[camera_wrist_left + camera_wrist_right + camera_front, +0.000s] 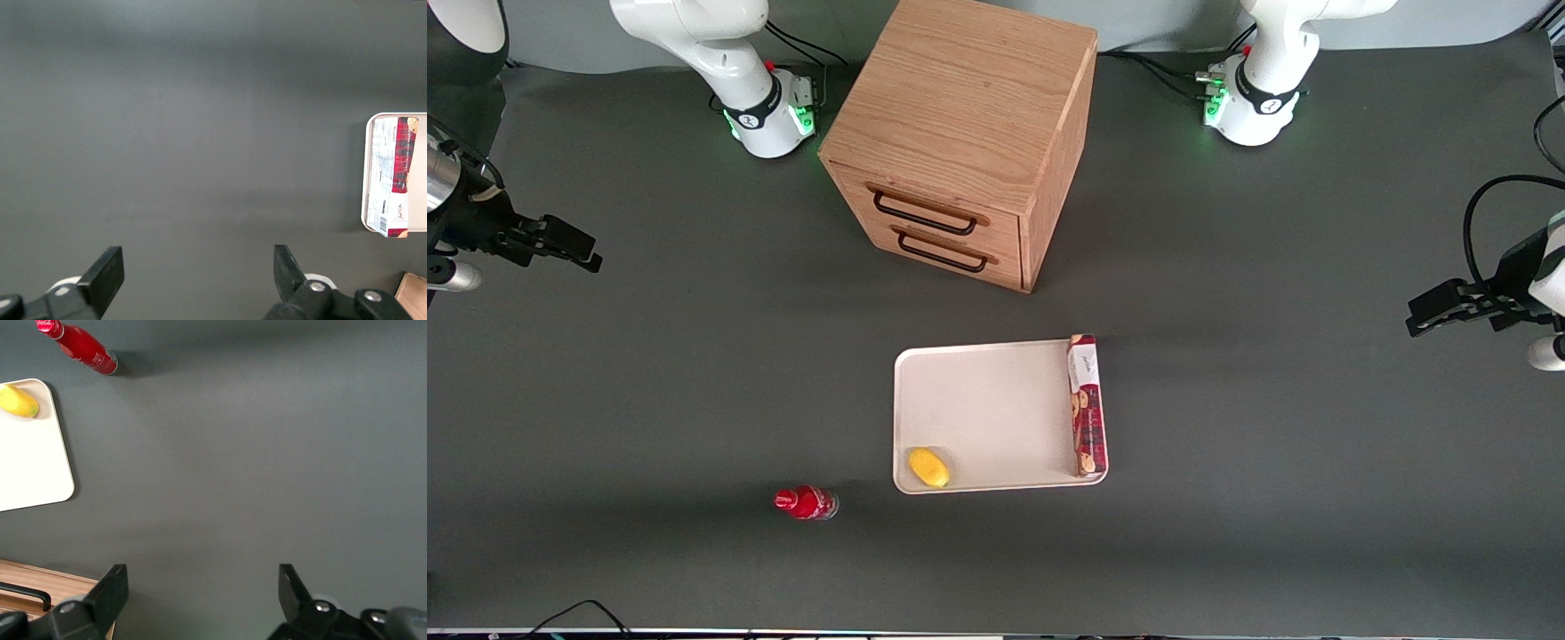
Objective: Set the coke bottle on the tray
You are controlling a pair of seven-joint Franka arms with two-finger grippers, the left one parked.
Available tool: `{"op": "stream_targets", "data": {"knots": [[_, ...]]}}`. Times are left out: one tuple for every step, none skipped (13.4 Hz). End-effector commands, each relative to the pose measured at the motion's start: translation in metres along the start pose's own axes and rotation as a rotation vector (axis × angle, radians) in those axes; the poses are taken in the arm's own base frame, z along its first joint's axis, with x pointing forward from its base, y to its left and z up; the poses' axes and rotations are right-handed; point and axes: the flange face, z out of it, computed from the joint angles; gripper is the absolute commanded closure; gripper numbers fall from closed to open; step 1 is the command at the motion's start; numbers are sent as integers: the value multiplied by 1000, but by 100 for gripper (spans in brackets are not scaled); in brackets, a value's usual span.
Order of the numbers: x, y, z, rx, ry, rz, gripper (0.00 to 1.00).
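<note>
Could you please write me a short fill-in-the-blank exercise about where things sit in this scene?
1. The coke bottle stands on the ____, not on the tray.
2. The yellow fruit in the tray's corner nearest the bottle is a ____.
3. The wooden cabinet has ____ drawer handles.
4. The gripper, high at the working arm's end of the table, holds ____.

Missing words: table; lemon; two; nothing

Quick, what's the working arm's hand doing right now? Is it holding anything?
Right hand: open, holding nothing, hanging above bare table toward the working arm's end, well away from the coke bottle, which stands on the table beside the tray.
</note>
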Motion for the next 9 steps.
{"op": "stream_targets", "data": {"knots": [[-4, 4, -9, -14, 20, -5, 0], [-2, 4, -12, -7, 26, 3, 0], [-1, 6, -12, -6, 24, -1, 0], [-1, 10, -12, -6, 24, 2, 0], [-1, 9, -12, -8, 26, 0, 0], [-1, 8, -11, -7, 21, -1, 0], [-2, 9, -9, -9, 7, -1, 0], [-1, 9, -8, -9, 4, -3, 0], [-2, 9, -8, -9, 3, -3, 0]]}}
